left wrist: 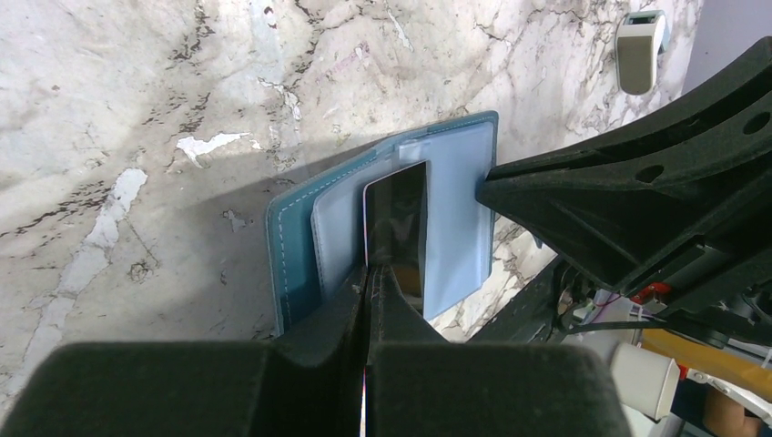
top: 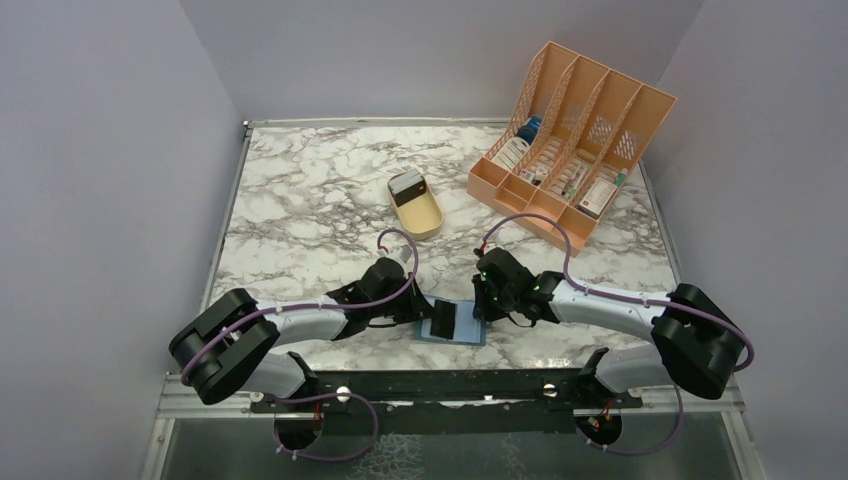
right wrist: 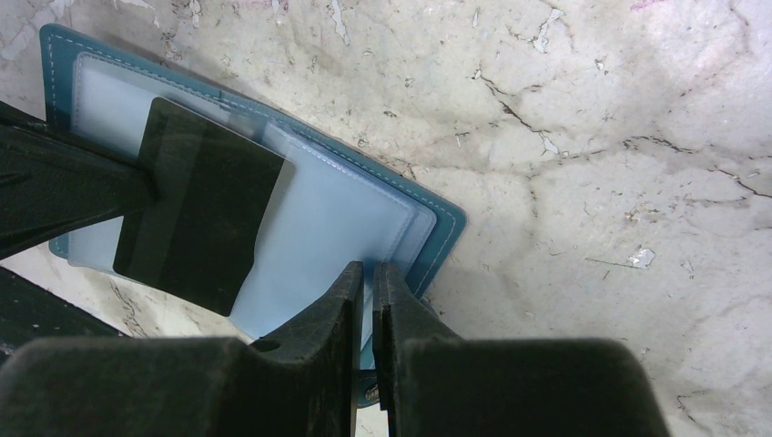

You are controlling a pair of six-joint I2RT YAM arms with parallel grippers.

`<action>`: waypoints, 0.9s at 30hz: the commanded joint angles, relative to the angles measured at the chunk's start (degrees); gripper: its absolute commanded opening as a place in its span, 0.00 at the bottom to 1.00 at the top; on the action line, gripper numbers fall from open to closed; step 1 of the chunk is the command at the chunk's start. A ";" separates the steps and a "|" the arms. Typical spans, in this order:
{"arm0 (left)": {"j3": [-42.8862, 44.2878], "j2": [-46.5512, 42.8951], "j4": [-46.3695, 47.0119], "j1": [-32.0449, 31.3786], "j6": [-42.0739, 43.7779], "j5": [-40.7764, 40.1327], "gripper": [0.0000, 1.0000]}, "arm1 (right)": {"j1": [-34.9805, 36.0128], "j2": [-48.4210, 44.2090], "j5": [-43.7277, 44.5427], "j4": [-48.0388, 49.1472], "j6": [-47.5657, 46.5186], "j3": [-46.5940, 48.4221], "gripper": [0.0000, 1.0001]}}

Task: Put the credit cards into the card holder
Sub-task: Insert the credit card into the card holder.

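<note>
Veined marble (top: 300, 200), flat teal card holder (top: 468, 332)

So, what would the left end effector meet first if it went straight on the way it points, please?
Probably the card holder: the left end effector, shut on a black card, points across it.

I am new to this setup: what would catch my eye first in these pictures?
Both hands meet over the pale blue card holder at the near edge of the table: the left hand holds a black card on it, the right hand pinches its edge. Behind stand an orange file rack and a tan tray.
</note>
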 commanded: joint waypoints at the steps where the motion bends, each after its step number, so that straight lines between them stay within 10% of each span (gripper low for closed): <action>1: 0.43 0.25 -0.19 0.21 1.09 -1.13 0.00 | -0.10 -0.27 0.45 1.24 0.20 -0.43 0.10; 27: 1.38 0.39 -2.65 0.14 8.25 -2.84 0.00 | -0.10 -0.47 0.26 1.76 0.48 -1.09 0.10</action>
